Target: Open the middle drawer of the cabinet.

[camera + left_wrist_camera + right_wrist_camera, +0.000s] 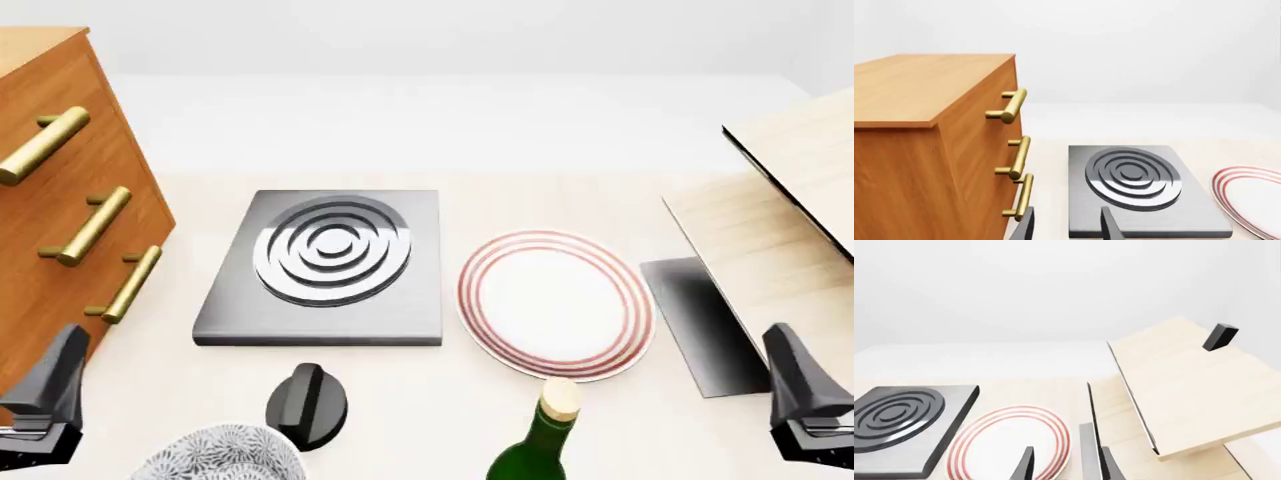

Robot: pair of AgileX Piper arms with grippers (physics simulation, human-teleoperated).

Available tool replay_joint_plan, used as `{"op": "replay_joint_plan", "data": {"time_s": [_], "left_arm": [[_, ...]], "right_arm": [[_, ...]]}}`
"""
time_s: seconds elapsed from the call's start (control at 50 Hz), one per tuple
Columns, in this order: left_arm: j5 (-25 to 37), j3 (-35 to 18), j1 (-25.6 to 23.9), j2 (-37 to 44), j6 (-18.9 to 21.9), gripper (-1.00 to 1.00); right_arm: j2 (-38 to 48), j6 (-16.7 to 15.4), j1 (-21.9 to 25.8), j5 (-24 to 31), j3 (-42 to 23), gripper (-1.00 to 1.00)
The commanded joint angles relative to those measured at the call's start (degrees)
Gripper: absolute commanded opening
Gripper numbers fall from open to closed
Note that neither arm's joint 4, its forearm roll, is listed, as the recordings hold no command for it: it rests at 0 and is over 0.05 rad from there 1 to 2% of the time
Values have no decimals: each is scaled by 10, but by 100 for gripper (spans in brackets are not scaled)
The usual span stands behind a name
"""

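Note:
The cabinet (47, 150) stands at the table's left, its three drawer fronts flush and facing right. The middle drawer (991, 156) carries a brass bar handle (91, 226), the second of three. My left gripper (1067, 227) is open with nothing between its fingers. It sits low near the table's front edge, below and just right of the lowest handle (1021, 197). It touches no handle. My right gripper (1066, 467) is open too and holds nothing, at the front right (807, 400), far from the cabinet.
A grey hob plate (327, 265) with rings lies right of the cabinet, then a red-rimmed white plate (554, 300). A black knob (307, 400), a patterned bowl (220, 455) and a green bottle (541, 445) line the front edge. A pale wooden box (781, 230) fills the right side.

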Motion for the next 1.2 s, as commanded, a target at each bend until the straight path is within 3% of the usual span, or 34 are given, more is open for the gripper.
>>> {"op": "replay_joint_plan", "data": {"time_s": [0.02,0.28,0.3,0.42,0.46,0.52,0.6,0.64,0.68,0.74,0.82,0.9,0.92,1.14,1.2], "left_arm": [[2,-11,-2,0,8,100],[2,-35,18,0,29,100],[6,-37,26,0,49,100],[43,-90,21,0,38,100],[52,-105,15,0,66,100],[65,-114,19,0,57,100],[53,-116,19,0,110,100],[49,-130,-13,0,110,100],[49,-134,-2,0,154,100],[47,-145,-18,0,184,100],[13,-101,-10,0,293,100],[31,-97,-15,0,306,100],[13,-82,-18,0,336,100],[-22,-10,-27,0,440,100],[-28,1,-21,1,494,100]], "right_arm": [[18,15,-6,-10,-1,100],[9,15,-6,-3,-1,100],[8,14,-5,-2,-1,100],[10,15,-5,-4,-1,100],[11,16,-5,-5,-1,100],[11,15,-5,-5,-1,100],[10,15,-5,-4,-1,100],[10,15,-5,-4,-1,100],[9,15,-5,-3,-1,100],[8,15,-4,-2,-1,100],[8,15,-4,-1,-1,100],[7,15,-4,-1,-1,100],[7,15,-4,-1,-1,100],[9,15,-4,-3,0,100],[9,15,-4,-3,0,100]]}}
